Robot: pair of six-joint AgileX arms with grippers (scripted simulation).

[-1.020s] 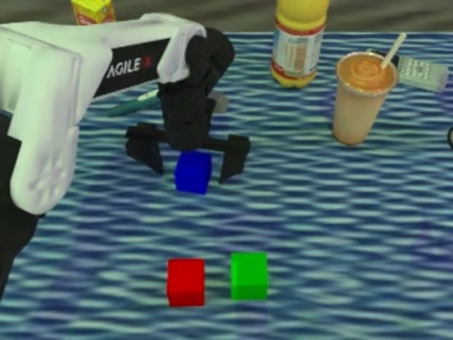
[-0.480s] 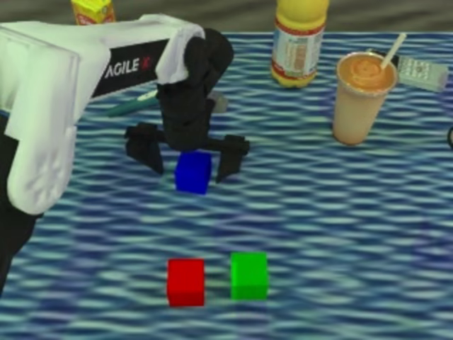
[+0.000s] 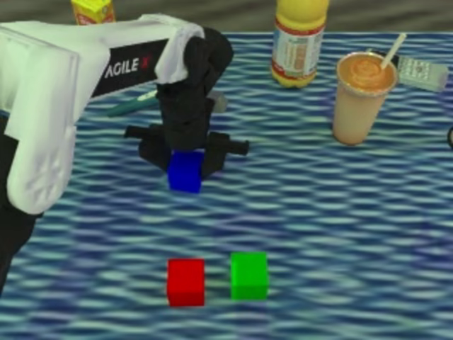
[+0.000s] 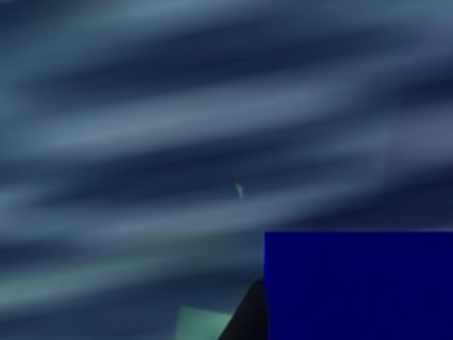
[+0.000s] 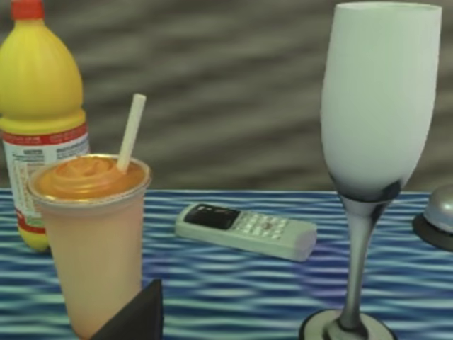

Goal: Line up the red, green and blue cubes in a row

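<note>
The left gripper (image 3: 185,152) pinches the blue cube (image 3: 185,173) behind the red cube (image 3: 185,281) and green cube (image 3: 249,275) — it should lift straight, then set it down just right of green, edges level.

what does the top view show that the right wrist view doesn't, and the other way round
Only the top view shows the left tool closed on the blue cube, plus the red cube and green cube side by side nearer the front. Only the right wrist view shows a wine glass and a bell's edge. Both show the yellow bottle, the drink cup and the remote.
</note>
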